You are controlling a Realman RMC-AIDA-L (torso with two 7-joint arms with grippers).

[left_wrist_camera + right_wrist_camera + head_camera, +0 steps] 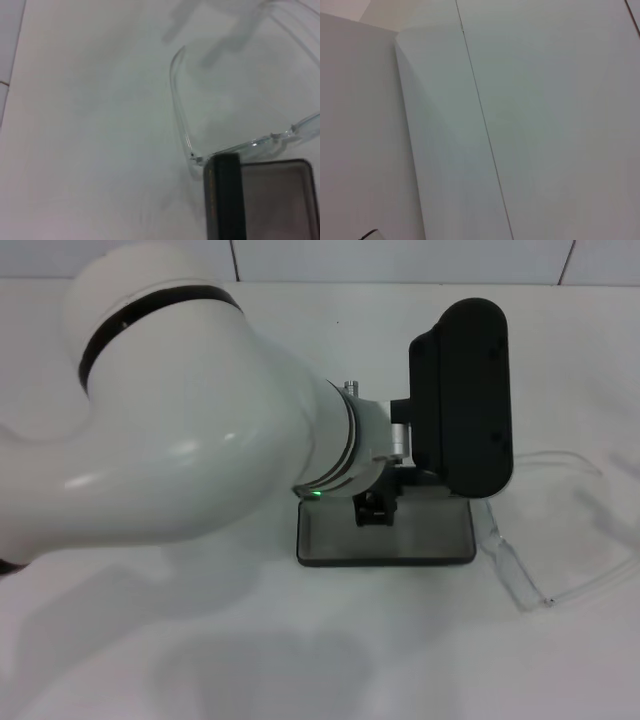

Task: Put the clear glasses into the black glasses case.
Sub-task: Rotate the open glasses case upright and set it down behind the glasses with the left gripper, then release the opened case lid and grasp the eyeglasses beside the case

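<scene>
The black glasses case (400, 540) lies open on the white table, showing its grey lining. In the left wrist view the case (280, 200) shows a black upright strip at one edge, apparently its raised lid (226, 200). The clear glasses (512, 568) rest on the table just right of the case, arms unfolded and outside it. From the left wrist they appear as the glasses (181, 110), touching the case's corner. My left gripper (375, 508) hangs over the far edge of the case, under its black wrist block (462, 400). My right gripper is out of view.
My big white left arm (190, 430) covers the left and middle of the head view. A tiled wall (400, 260) bounds the back of the table. The right wrist view shows only pale flat surfaces (545, 125).
</scene>
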